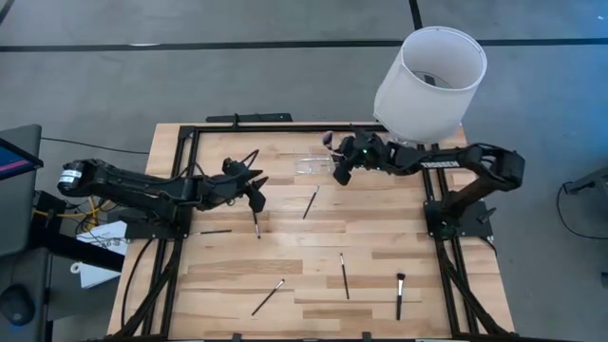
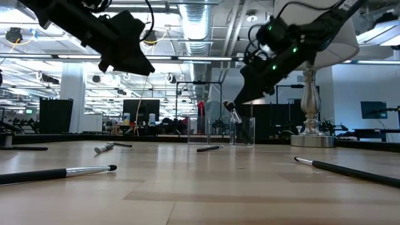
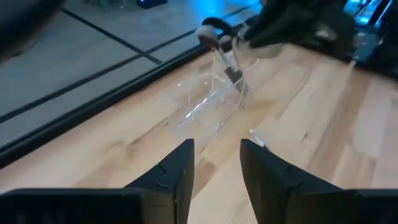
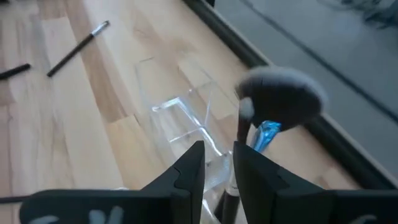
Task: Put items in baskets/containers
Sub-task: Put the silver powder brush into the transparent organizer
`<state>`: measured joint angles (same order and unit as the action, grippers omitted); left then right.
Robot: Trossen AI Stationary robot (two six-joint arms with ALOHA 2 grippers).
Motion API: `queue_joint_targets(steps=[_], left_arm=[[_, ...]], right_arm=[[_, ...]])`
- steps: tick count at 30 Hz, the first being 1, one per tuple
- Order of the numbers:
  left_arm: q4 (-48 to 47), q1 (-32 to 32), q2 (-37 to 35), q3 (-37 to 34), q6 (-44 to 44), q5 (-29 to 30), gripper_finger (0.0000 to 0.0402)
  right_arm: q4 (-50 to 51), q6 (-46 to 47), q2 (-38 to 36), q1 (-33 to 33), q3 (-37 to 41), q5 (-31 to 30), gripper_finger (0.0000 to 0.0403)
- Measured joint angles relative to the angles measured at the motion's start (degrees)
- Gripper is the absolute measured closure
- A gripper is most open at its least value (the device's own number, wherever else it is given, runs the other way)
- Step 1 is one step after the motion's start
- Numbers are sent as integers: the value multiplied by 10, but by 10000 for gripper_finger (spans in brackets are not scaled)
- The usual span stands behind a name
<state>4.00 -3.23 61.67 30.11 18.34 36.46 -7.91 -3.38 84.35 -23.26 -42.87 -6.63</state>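
The left gripper [image 1: 255,183] hangs above the surface's left-centre, toward the far edge, its two dark fingers [image 3: 177,171] parted with bare wood showing between them and nothing held. On the surface just beneath and beside it lies a makeup brush [image 1: 256,224], and a short dark brush [image 1: 216,231] lies nearer the left edge. Toward the near edge, a black-handled brush [image 1: 268,297] lies at a slant left of centre, with a black brush [image 1: 344,275] to its right and a flat-headed brush [image 1: 399,295] further right again. Another black brush [image 1: 310,202] lies tilted in the middle of the surface, between the two arms. By the far edge, near its middle, stands the clear organizer [image 1: 313,165], see-through walls upright on the wood; in the low view it shows as a pale box [image 2: 220,130] at the back of the surface. The right gripper [image 1: 340,169] is poised just beside and above the organizer's right end, with a fluffy-headed brush [image 4: 281,99] whose handle runs down between its fingers [image 4: 186,177]; whether those fingers grip the handle or stand slightly off it I cannot tell. That brush is tilted over the organizer, head uppermost [image 3: 213,32]. Behind the right arm, at the far right corner, stands a white lampshade [image 1: 429,84] on its base.
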Motion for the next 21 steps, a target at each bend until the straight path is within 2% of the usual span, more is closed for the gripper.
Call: queue_joint_targets(steps=[6,11,16,19,21], left_arm=[[-25,7,0,0,-1,-5,290],[-28,10,0,0,-1,-6,298],[-30,7,0,0,-14,-29,300],[-30,8,0,0,-14,-32,300],[-29,8,0,0,-21,-56,300]], right_arm=[[19,-1,-77,76,0,-69,332],[58,7,-125,136,0,-69,332],[97,42,-136,177,0,-69,332],[117,40,-119,187,0,-69,332],[124,42,-103,187,0,-69,332]])
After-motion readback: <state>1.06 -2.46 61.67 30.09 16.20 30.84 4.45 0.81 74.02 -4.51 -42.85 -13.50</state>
